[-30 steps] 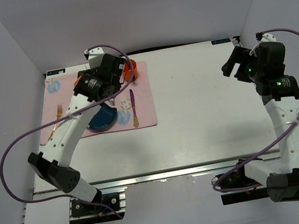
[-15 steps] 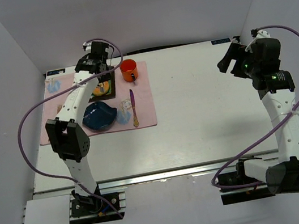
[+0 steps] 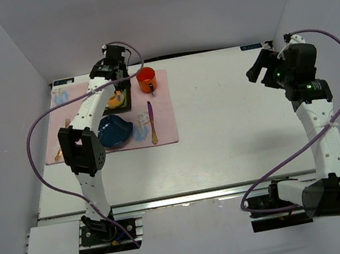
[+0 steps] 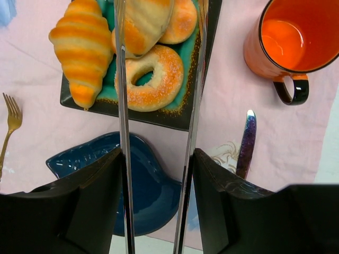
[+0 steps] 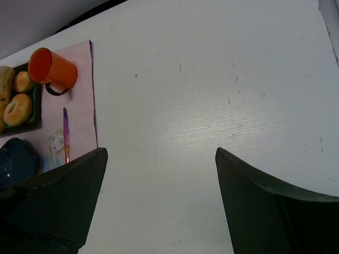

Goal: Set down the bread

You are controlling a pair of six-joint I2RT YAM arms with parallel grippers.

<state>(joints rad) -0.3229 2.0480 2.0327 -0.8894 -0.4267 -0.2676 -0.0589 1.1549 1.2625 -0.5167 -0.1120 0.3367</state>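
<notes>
Seen from the left wrist, nearest first: the left gripper's [image 4: 159, 13] two long thin fingers stand apart. They pass over a blue dish [image 4: 90, 159] and a sugared ring pastry [image 4: 167, 69] to straddle the bread [image 4: 142, 29], gripping nothing.

The bread lies at the far end of a teal tray [image 4: 159, 114]. It is a plump oval roll, golden-brown with paler patches, just beside a smaller round roll [image 4: 181, 21].

This looks like the reach before the grasp. Next the fingers should close on the bread alone.

The right gripper [image 5: 160, 153], fingers apart and empty, hovers over the white table [image 5: 212, 79], well apart.
</notes>
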